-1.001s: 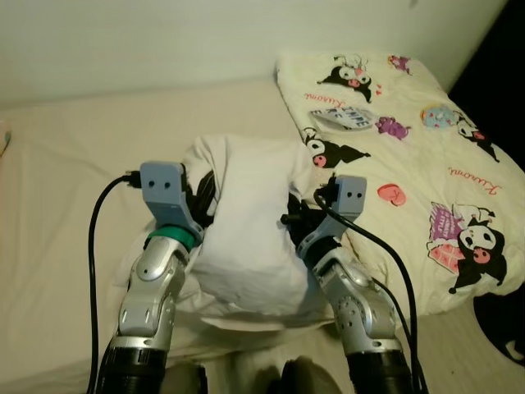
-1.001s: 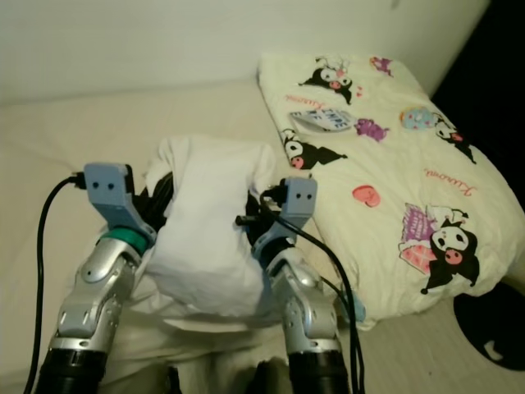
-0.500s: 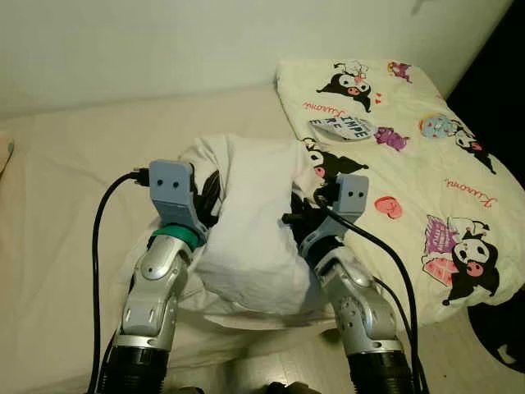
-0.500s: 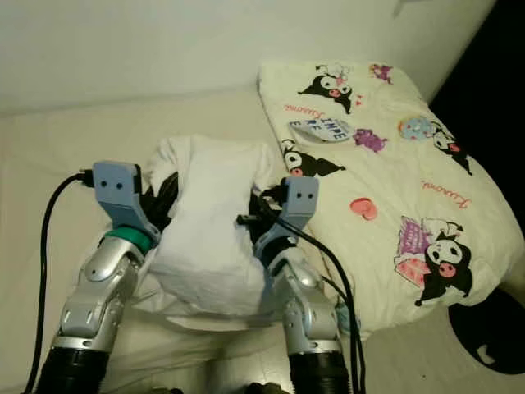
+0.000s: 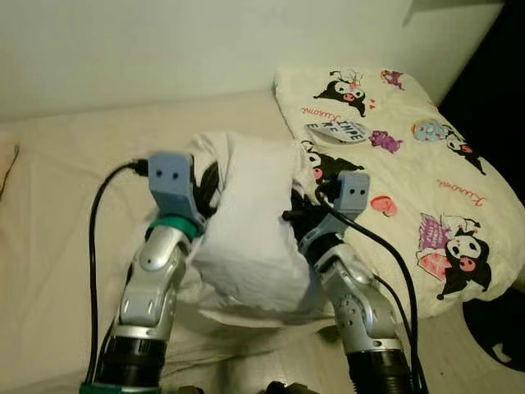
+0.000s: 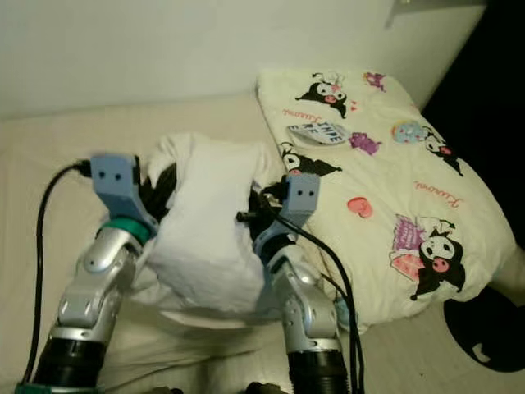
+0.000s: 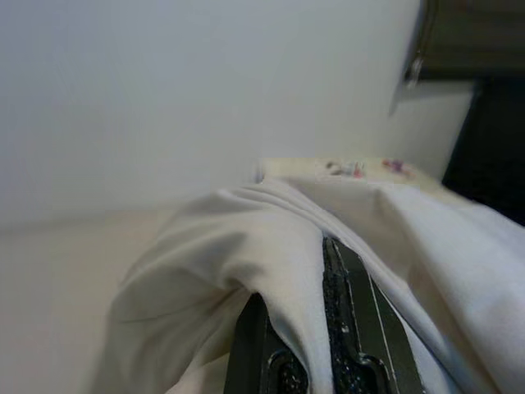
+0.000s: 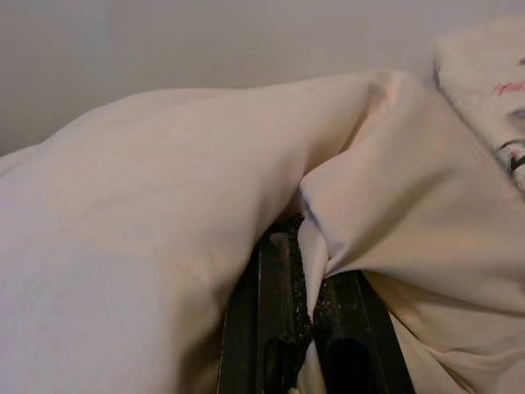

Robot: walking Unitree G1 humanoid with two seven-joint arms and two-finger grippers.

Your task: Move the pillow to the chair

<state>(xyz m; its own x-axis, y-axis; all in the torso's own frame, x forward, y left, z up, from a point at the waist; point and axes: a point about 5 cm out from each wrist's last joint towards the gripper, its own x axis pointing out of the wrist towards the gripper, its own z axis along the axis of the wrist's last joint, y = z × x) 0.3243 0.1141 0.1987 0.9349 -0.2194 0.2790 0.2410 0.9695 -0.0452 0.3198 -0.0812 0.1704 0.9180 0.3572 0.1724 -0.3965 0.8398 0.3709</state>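
A plump white pillow point(image 5: 250, 226) hangs folded between my two arms above a cream bed point(image 5: 57, 205). My left gripper point(image 7: 308, 320) is shut on a fold of the pillow's cloth along its left side, black fingers point(image 7: 357, 328) pinching the fabric. On the pillow's right side my right gripper point(image 8: 303, 308) is likewise shut on a pinch of its cover. In the eye views both grippers' fingers are buried in the pillow, behind the blue wrist mounts point(image 5: 171, 182).
A cream quilt printed with black cartoon characters point(image 5: 394, 156) lies on the bed to the right. A pale wall point(image 5: 164, 41) runs behind the bed. A dark upright surface shows at the far right, and black cables point(image 5: 94, 246) trail from both wrists.
The pillow and both arms have risen slightly, the left wrist lifting most. The camera view has shifted a little, so the quilt sits differently in the picture.
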